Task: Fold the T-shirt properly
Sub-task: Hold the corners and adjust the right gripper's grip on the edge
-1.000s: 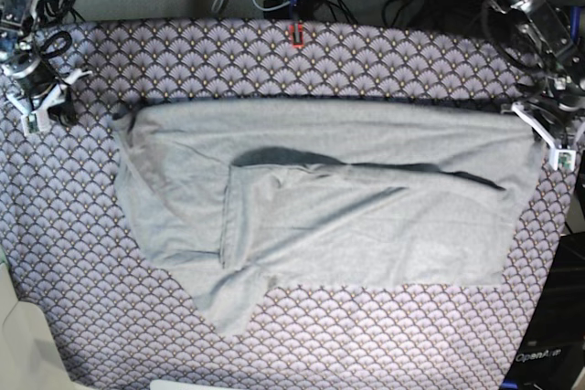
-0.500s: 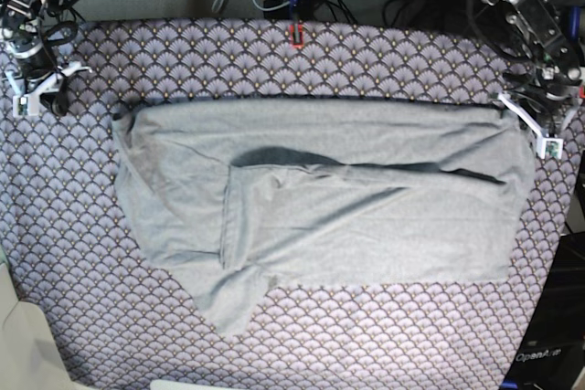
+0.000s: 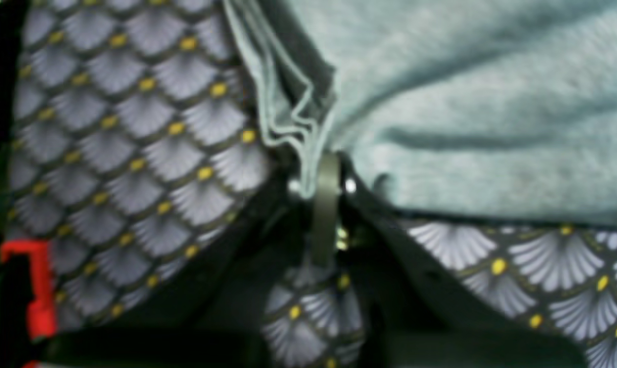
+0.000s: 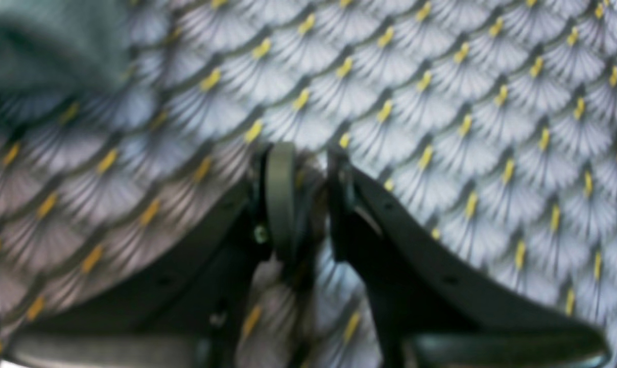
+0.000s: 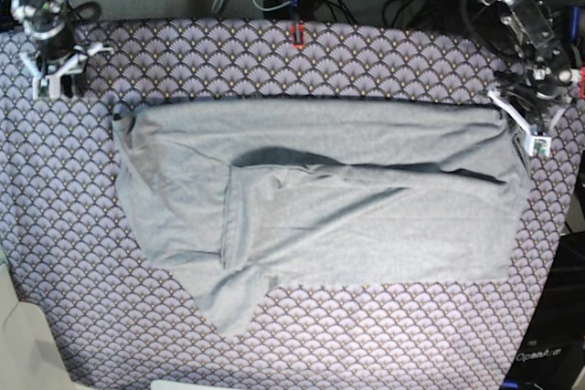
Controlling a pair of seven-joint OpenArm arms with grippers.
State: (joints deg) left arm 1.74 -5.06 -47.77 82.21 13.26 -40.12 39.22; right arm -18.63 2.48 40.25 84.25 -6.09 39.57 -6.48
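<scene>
**A:** Where does the T-shirt [image 5: 320, 198] lie?

**B:** Spread across the middle of the desk, on the purple fan-patterned tablecloth [image 5: 366, 61]. It is partly folded: a layer is turned over along the middle, with a dark strip of the inside showing at the fold, and one corner hangs out toward the near edge on the base view's left.

**A:** And the left hand [image 3: 321, 176]?

**B:** It sits at the shirt's far corner on the base view's right [image 5: 528, 130]. The wrist view shows its fingers pressed together with a bunched hem of grey fabric pinched between them, so it is clamped on the T-shirt.

**A:** The right hand [image 4: 306, 168]?

**B:** It is at the far corner of the cloth on the base view's left [image 5: 57, 70], apart from the shirt. Its wrist view shows a narrow gap between the two fingers, with only the patterned tablecloth beneath and a grey edge of shirt in the upper left corner. It grips nothing.

**A:** Anything else on the desk?

**B:** A small red clip [image 5: 296, 36] at the far edge of the cloth, near the middle.
</scene>
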